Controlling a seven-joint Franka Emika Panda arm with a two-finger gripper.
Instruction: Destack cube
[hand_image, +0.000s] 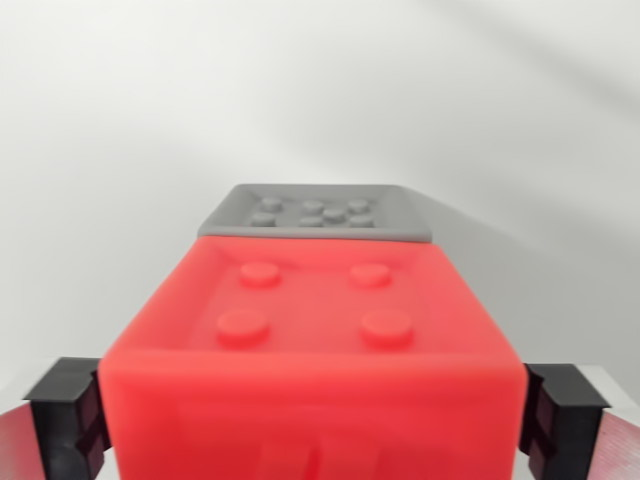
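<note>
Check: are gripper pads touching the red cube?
Touching. Wrist view shows both black pads flush against the red cube's sides, no gap visible.

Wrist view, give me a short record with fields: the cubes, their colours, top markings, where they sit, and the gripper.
near cube: red cube, four raised dots on its recessed top
far cube: grey cube, beyond the red one, several raised dots on top
contact between cubes: cannot tell
gripper: black fingers on both sides of the red cube, apparently closed on it
surface: plain white table
</note>
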